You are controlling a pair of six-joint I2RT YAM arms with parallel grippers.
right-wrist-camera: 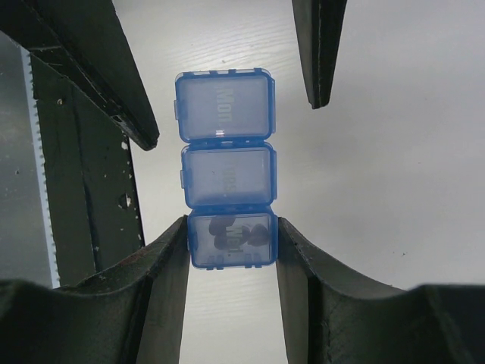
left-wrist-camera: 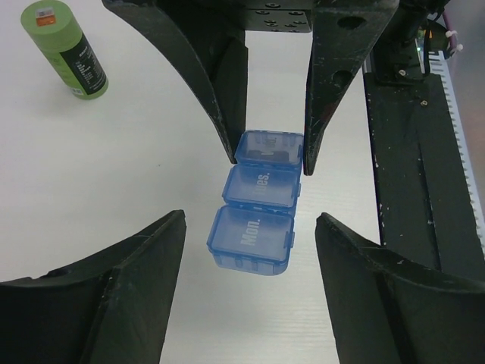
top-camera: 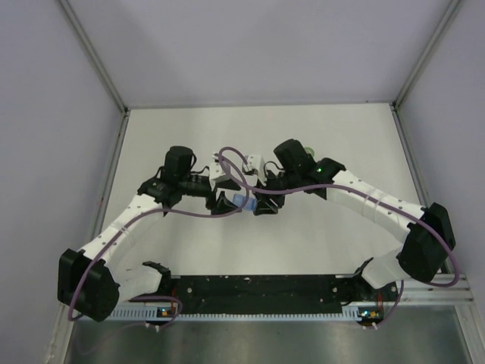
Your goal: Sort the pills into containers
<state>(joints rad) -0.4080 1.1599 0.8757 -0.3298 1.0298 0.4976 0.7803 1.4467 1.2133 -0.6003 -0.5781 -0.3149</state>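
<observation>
The right gripper is clamped on the pill-filled end compartment of the blue pill box, low in its wrist view; the left gripper straddles the Mon end, fingers spread, not touching

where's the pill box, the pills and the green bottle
pill box (left-wrist-camera: pixel 259 186): left wrist view, lid of its middle compartment
pills (right-wrist-camera: pixel 231 232): right wrist view, dark shapes inside the nearest compartment
green bottle (left-wrist-camera: pixel 67 47): left wrist view, upper side of its body
</observation>
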